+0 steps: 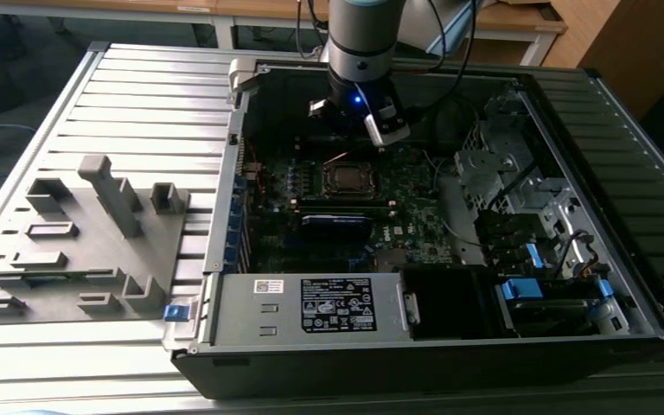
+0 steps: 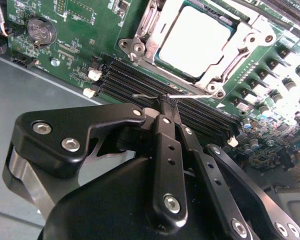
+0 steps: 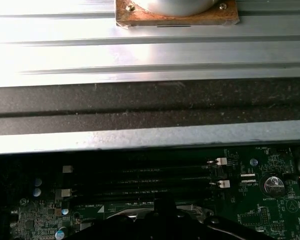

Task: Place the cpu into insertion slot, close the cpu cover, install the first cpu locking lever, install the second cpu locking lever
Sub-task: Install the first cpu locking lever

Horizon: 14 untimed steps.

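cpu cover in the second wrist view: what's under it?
The cpu shows through the square opening of the cpu cover, silver top up. Its edges and the socket beneath are hidden by the frame.

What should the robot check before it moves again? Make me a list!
1. The cpu sits flat in its place: ok.
2. The cpu cover is down around the cpu: ok.
3. The gripper is shut on the thin locking lever: ok.
4. That lever is hooked under its catch: cannot tell.
5. Nothing lies on the memory slots beside the lever: ok.
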Available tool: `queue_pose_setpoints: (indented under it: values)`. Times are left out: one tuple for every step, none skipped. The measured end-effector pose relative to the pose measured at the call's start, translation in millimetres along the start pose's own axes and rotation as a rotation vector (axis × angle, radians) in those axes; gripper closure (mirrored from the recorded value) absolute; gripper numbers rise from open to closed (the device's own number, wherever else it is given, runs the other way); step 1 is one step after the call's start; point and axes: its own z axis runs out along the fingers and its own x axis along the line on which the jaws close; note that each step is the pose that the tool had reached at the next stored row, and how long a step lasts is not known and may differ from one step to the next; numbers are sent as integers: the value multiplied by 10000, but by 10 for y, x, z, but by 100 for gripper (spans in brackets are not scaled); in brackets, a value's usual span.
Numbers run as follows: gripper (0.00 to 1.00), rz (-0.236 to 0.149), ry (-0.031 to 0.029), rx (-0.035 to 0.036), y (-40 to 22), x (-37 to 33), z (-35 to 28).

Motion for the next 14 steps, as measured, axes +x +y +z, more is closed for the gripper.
queue_pose_setpoints:
  values:
    - [89, 3, -1, 0, -1, 2, 1]
    - [89, 6, -1, 1, -1, 4, 2]
    - [89, 7, -2, 1, -1, 6, 3]
    - [89, 9, -2, 2, -1, 7, 3]
    - [89, 11, -2, 2, -1, 7, 4]
    - [89, 15, -3, 1, -2, 7, 4]
    - [89, 24, -6, 1, -2, 8, 6]
    - [89, 39, -10, 3, -1, 8, 8]
    - [89, 54, -14, 8, -1, 8, 11]
    - [89, 68, -17, 9, 1, 9, 12]
    - [89, 74, -18, 11, 4, 9, 14]
    - [89, 79, -20, 11, 7, 9, 16]
    - [89, 82, -21, 10, 10, 9, 20]
    - [89, 90, -24, 12, 11, 8, 24]
